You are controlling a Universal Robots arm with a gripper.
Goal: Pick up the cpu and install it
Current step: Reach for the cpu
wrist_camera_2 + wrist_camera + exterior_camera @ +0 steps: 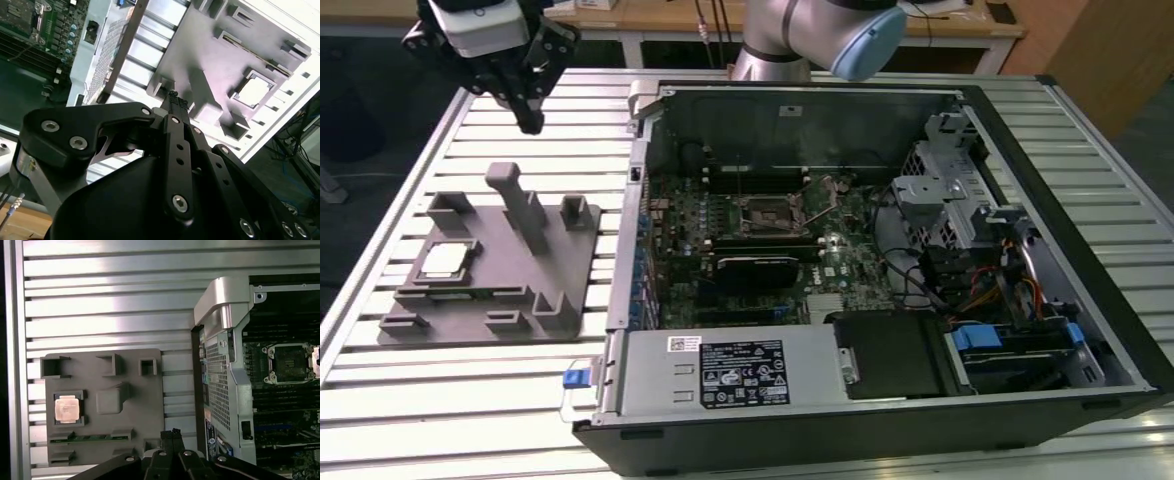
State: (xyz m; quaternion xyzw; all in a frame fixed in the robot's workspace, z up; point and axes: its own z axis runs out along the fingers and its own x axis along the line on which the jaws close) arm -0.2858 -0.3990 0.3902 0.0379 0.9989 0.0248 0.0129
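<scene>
The cpu is a small square chip with a pale metal top. It lies flat in a recess of the grey plastic fixture on the slatted table, at the exterior view's left. Both wrist views show the cpu in that recess. My gripper hangs well above the table beyond the fixture's far edge, apart from the chip. Its fingers are shut with nothing between them. The open processor socket sits in the middle of the motherboard inside the case.
An open computer case lies on its side at the exterior view's right, with a drive cage, cables and a power supply. Upright posts rise from the fixture. The arm's base stands behind the case.
</scene>
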